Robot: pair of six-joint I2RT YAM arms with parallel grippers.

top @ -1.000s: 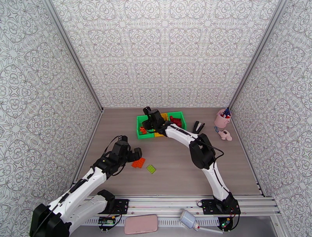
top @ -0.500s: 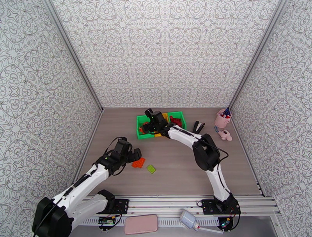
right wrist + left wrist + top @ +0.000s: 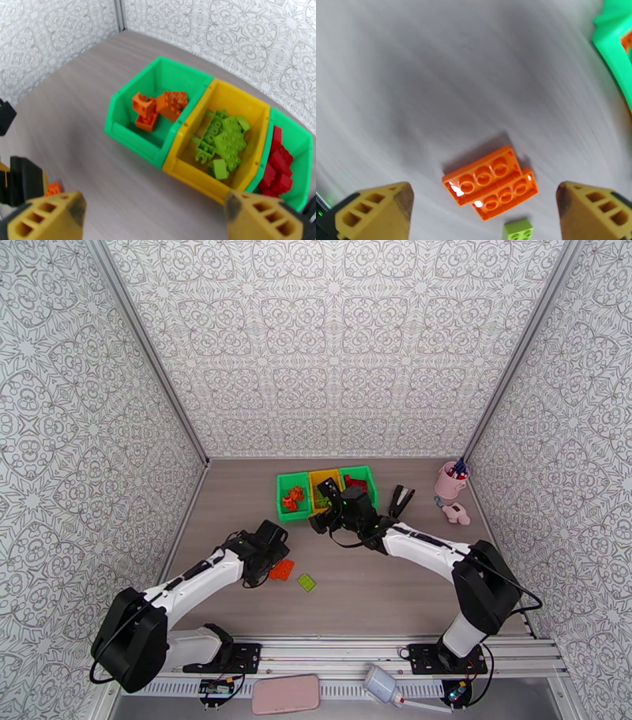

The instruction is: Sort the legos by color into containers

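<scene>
From above, the three joined containers [image 3: 281,500] sit at the table's [image 3: 237,500] 12 o'clock edge, green, yellow, green. Orange legos [image 3: 295,496] lie in the left one, lime pieces in the middle and red in the right. The right end effector [image 3: 328,516] hangs just at their 6 o'clock side. The left end effector [image 3: 274,546] hovers over a pair of orange bricks [image 3: 280,569] on the table, with a lime brick [image 3: 306,582] at the pair's 4 o'clock. In the left wrist view its fingers [image 3: 375,209] stand wide apart and empty. The two orange bricks lie touching between them, hollow undersides up, and the lime one is just at 6 o'clock. In the right wrist view that end effector's fingers [image 3: 47,219] are spread wide, holding nothing, the sorted containers at 12 o'clock.
</scene>
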